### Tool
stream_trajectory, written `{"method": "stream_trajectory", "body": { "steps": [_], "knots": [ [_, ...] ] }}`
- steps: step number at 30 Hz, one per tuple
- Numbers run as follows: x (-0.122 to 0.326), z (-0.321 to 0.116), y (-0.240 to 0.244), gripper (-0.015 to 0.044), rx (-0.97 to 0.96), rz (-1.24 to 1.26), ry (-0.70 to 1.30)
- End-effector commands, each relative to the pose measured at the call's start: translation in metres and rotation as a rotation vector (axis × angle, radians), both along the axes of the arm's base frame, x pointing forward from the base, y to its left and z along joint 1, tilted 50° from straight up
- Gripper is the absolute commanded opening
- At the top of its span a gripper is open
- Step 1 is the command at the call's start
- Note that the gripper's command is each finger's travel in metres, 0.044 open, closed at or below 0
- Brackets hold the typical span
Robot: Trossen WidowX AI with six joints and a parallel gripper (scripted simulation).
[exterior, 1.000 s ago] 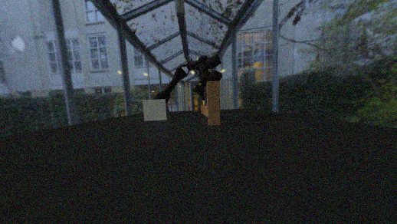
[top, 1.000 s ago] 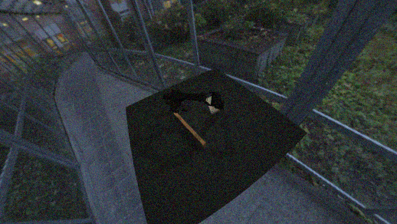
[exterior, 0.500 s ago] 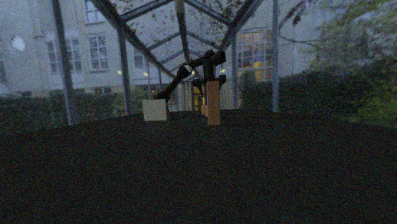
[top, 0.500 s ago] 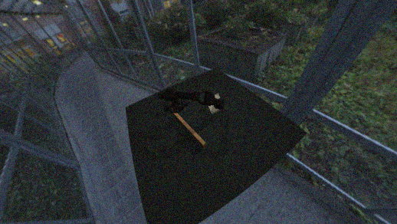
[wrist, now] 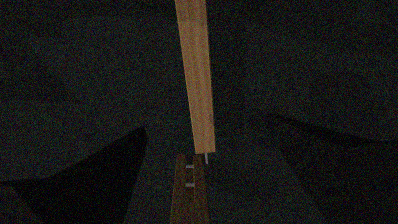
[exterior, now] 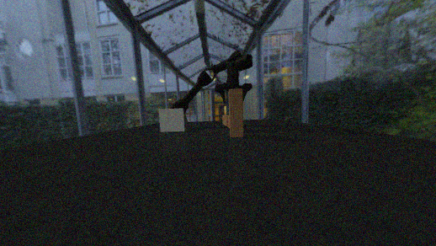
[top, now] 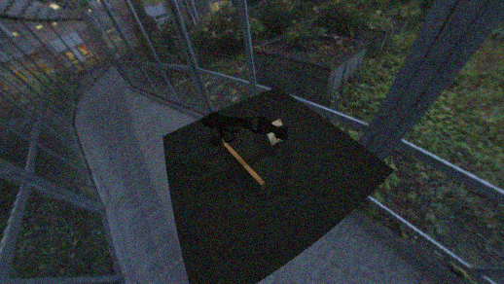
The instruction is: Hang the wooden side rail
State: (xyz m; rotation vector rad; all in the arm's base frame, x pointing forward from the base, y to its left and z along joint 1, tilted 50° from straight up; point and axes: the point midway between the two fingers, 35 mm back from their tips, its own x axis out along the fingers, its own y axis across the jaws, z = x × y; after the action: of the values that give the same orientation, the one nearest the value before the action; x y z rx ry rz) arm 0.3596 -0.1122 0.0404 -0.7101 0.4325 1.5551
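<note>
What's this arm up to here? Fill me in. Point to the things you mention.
The robot arm [exterior: 219, 66] is at work on hanging a wooden rail [top: 244, 164] [wrist: 197, 75] on the post [exterior: 236, 113] [wrist: 176, 200], but right now it handles nothing. Its open gripper [wrist: 206, 126] is over the area where the rail's end lies near the post. A hook [wrist: 206, 158] sticks out of that end, beside the slot with its two pins [wrist: 190, 166], so the rail is not hung.

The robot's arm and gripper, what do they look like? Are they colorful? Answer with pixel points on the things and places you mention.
Not colorful: the arm [top: 238, 122] [exterior: 194, 93] looks black all over, with long, slim parts and chunky joints. The gripper [wrist: 206, 126] has two dark fingers that look like pointy wedges up close. It's too dark to make out any cables or markings.
</note>
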Motion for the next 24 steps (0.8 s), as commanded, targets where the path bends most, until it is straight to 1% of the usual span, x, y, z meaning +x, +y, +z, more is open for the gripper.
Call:
{"method": "stream_trajectory", "body": {
  "steps": [1, 4, 24],
  "knots": [
    [0.001, -0.01, 0.013, 0.044, 0.008, 0.01, -0.007],
    [0.0, -0.021, 0.025, 0.044, 0.009, 0.01, -0.008],
    [0.002, -0.04, 0.046, 0.044, 0.009, 0.01, -0.008]
  ]
}}
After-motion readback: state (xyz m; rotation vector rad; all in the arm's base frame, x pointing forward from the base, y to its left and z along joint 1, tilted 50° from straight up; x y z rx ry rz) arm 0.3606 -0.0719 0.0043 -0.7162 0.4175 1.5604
